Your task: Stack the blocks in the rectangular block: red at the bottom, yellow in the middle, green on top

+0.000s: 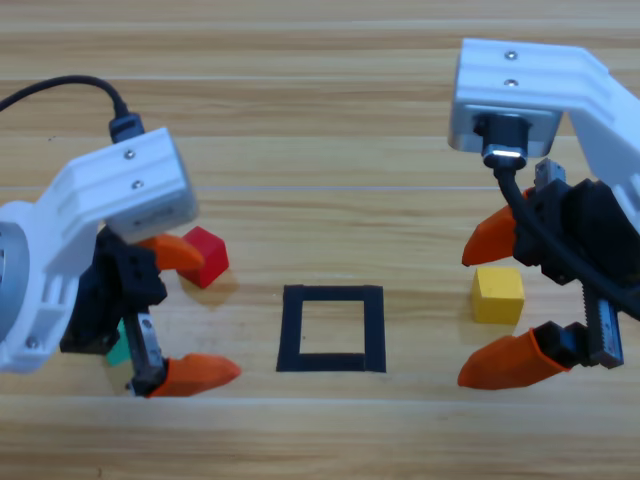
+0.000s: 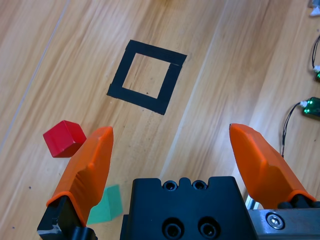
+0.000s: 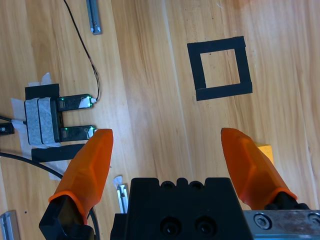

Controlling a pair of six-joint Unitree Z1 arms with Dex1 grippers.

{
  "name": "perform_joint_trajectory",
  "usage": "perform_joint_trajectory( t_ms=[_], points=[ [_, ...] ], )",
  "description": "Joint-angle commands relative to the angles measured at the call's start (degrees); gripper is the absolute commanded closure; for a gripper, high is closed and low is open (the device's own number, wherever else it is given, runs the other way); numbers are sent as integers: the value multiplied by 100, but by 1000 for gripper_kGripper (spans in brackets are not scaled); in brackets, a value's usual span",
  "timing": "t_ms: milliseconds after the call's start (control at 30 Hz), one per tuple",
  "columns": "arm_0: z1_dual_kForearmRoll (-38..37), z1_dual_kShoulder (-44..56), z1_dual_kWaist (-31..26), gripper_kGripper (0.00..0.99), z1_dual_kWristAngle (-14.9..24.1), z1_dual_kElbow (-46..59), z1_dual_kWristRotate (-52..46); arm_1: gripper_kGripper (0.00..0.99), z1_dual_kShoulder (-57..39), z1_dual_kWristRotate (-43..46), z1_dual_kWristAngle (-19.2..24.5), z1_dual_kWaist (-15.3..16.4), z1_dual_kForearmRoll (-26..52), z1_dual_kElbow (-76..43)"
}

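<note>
The red cube [image 1: 205, 256] lies left of the black tape square [image 1: 330, 293], right beside the upper jaw of my left gripper [image 1: 220, 315], which is open and holds nothing. The teal-green cube [image 1: 120, 346] is mostly hidden under the left arm. To the right of the square sits the yellow cube [image 1: 497, 294], between the spread jaws of my open right gripper [image 1: 463, 320]. The left wrist view shows the left gripper [image 2: 171, 130] with the red cube [image 2: 64, 138] outside its left jaw, the green cube [image 2: 107, 205] and the square [image 2: 136, 98]. The right wrist view shows the right gripper [image 3: 166, 132], the yellow cube [image 3: 265, 150] and the square [image 3: 223, 91].
Bare wood shows inside the tape square. A small taped-down device with green lights [image 3: 55, 120] and thin cables lies off to one side in the right wrist view. Small green boards with wires [image 2: 312, 107] sit at the edge of the left wrist view.
</note>
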State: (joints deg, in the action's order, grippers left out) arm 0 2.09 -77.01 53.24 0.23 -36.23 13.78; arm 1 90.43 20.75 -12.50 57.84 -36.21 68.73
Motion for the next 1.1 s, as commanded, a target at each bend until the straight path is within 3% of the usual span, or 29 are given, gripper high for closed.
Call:
perform_joint_trajectory(
  t_ms=[33, 400, 467, 767, 933, 1000, 1100],
  points=[
    [380, -16, 125, 0, 91, -191, -614, 40, 238, -62, -51, 184, 18, -97],
    [520, -69, 125, 0, 223, -253, -965, 40, 203, -589, 63, 166, 53, -105],
    [547, -51, 116, 0, 223, -244, -992, 40, 203, -836, 353, 105, 202, -158],
    [600, -25, 116, 0, 276, -235, -1044, 39, 809, -2945, 3095, 105, 738, -61],
    [696, -51, 107, 0, 689, -420, -1704, 40, 1222, -3455, 3298, 105, 756, 26],
    [687, -69, 107, 0, 970, -534, -2389, 39, 1354, -3595, 3377, 105, 730, 114],
    [749, -42, 98, 0, 1436, -657, -3558, 14, 1591, -4580, 3350, 43, 158, 527]
  ],
)
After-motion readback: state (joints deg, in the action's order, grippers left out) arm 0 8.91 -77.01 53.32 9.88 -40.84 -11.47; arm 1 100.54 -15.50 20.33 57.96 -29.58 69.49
